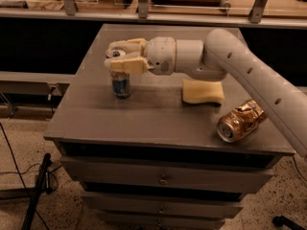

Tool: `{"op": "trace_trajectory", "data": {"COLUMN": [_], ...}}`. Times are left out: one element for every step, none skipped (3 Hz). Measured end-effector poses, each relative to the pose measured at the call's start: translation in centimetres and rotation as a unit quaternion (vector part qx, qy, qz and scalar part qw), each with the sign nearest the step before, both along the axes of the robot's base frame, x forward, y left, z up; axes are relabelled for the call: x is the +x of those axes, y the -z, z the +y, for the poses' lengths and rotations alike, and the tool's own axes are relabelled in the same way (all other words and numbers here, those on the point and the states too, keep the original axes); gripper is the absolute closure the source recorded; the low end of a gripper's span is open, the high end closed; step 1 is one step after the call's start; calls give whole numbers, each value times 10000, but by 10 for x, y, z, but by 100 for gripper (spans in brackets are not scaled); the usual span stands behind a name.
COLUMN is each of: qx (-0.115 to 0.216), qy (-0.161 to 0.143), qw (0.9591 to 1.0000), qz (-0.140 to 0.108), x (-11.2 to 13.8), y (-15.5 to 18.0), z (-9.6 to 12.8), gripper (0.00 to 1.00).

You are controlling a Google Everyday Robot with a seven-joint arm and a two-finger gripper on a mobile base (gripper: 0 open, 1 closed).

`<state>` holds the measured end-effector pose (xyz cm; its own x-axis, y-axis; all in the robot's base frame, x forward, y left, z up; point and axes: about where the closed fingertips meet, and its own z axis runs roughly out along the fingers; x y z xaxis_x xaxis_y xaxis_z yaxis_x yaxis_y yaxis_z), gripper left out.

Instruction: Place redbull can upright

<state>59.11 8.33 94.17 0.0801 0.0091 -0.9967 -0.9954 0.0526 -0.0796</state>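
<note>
The end effector (120, 57) sits over the top of the redbull can (121, 85), which stands upright directly beneath it, base on the worktop (144, 114); a hold that high would probably serve to keep the can vertical. Whether it pinches the can, is slack or is letting it go, I cannot tell. A yellow sponge (202, 91) and a crushed gold can (240, 120) lie well off on its wrist side
</note>
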Motion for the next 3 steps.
{"op": "trace_trajectory", "data": {"qx": [-52, -129, -214], "qy": [17, 111, 189], "qw": [10000, 9997, 9988], "qz": [-35, -184, -395], "x": [0, 1, 2], "y": [1, -9, -51], "z": [-5, -18, -74], "gripper": [0, 0, 0]}}
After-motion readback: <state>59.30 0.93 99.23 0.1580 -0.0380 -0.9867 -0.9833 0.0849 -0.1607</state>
